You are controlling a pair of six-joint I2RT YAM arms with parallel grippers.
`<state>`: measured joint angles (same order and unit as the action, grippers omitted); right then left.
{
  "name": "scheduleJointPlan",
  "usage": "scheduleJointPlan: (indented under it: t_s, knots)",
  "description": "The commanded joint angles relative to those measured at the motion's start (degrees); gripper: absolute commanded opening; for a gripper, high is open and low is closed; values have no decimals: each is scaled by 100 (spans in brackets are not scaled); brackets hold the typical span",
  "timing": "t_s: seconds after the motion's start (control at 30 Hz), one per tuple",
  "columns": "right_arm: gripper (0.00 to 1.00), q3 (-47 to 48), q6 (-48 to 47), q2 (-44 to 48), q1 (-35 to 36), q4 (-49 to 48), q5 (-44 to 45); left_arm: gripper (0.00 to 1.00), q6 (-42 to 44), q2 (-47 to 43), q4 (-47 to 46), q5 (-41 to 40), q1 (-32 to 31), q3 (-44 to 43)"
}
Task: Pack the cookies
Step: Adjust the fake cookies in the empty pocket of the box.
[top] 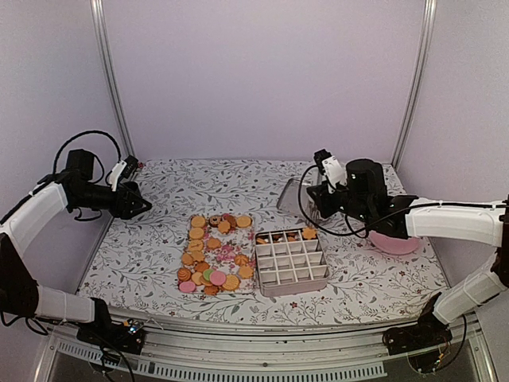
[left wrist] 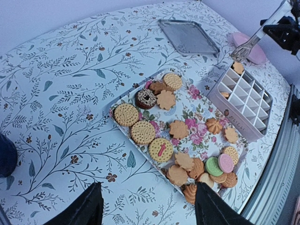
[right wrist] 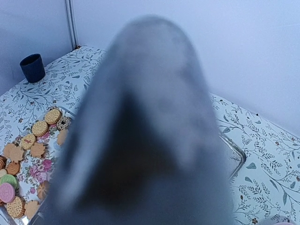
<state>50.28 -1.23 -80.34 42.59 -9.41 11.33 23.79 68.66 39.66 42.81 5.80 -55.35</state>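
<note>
most of the cookies (top: pixel 208 263) are laid on a flowery tray (left wrist: pixel 194 125) in the middle of the table (top: pixel 159 183), and a few are seen in the far cells of the white box (top: pixel 292 267) set just beside the tray at its 3 o'clock. the left gripper (top: pixel 141 207) is held well apart from the tray at its 10 o'clock, with its fingers (left wrist: pixel 89 206) spread wide and nothing between them. the right gripper (top: pixel 318 203) is seen at 1 o'clock of the box, pinched on metal tongs (left wrist: pixel 247 44) whose tips are near the box's far corner.
</note>
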Motion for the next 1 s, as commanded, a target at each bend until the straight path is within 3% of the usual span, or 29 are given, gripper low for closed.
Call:
scheduleJointPlan:
  t_s: [0.0, 0.53, 0.8, 0.97]
  knots:
    - [28, 107, -95, -19, 323, -197, -236, 68, -8, 11, -90, 8, 28, -126]
    - [34, 37, 349, 363, 176, -248, -630, 68, 3, -25, -90, 17, 26, -99]
    - [38, 96, 405, -8, 162, -237, -732, 68, 8, -26, -90, 4, 28, -85]
    - [34, -48, 462, -178, 146, -238, -484, 67, 54, -50, -90, -36, 28, -46]
